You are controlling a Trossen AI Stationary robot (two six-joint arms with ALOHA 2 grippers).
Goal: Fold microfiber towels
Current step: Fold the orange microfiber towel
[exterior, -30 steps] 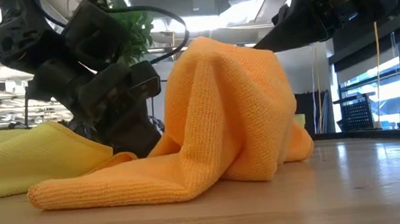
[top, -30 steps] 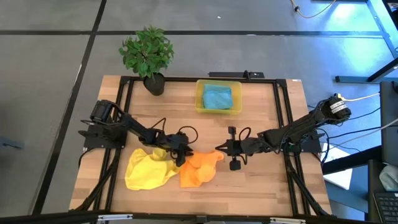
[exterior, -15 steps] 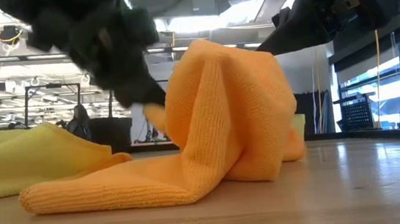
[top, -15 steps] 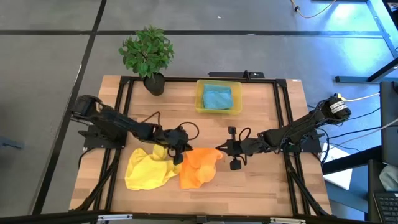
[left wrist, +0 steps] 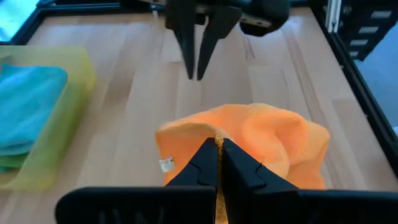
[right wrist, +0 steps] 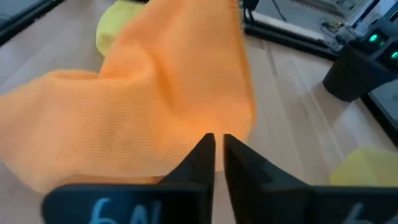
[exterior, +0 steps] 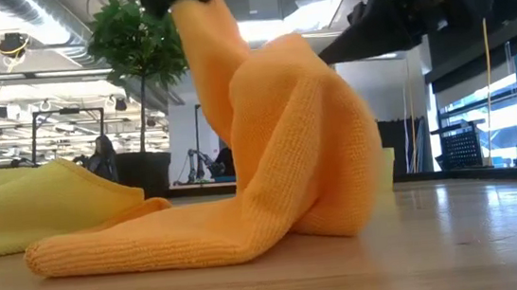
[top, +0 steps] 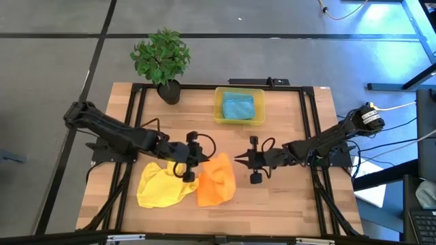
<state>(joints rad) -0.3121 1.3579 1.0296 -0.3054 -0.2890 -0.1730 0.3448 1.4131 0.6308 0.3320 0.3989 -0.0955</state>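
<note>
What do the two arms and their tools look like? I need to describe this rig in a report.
Both arms are dark, jointed and slender, with black cables looping near the wrists. The left tool and right tool each end in two narrow, tapering black fingers. The right arm's base joint carries a round silvery cap, with light cables trailing off the table's edge.
</note>
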